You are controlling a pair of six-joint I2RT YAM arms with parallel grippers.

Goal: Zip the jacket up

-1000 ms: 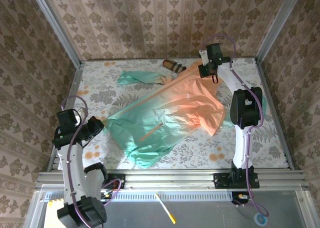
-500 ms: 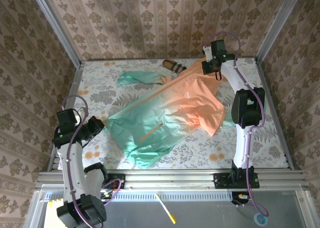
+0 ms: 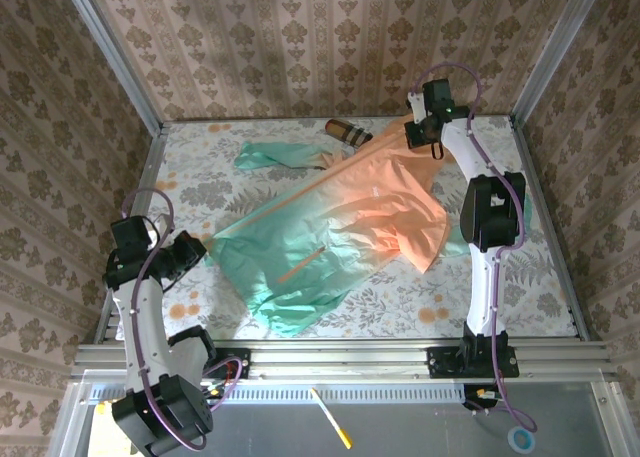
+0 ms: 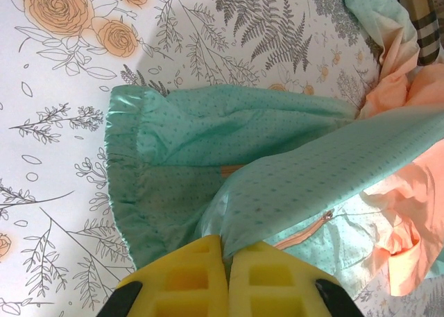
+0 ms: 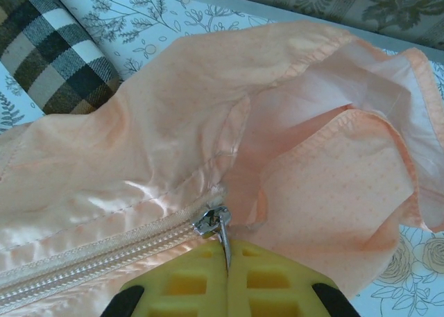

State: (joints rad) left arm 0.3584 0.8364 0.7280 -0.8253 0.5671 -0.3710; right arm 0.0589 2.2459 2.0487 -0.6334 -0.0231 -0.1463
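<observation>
Right now, your left claw (image 4: 227, 253) is clamped on the green end of the jacket (image 3: 340, 227) mid-frame, while your right claw (image 5: 227, 256) pinches its zipper pull (image 5: 216, 221) at upper right.

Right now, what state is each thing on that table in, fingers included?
jacket, laid out flat, held at both ends
zipper, closed up to its slider by the collar
left fingers, shut on the green hem
right fingers, shut on the zipper pull
plaid roll, lying on its side beside the collar
</observation>
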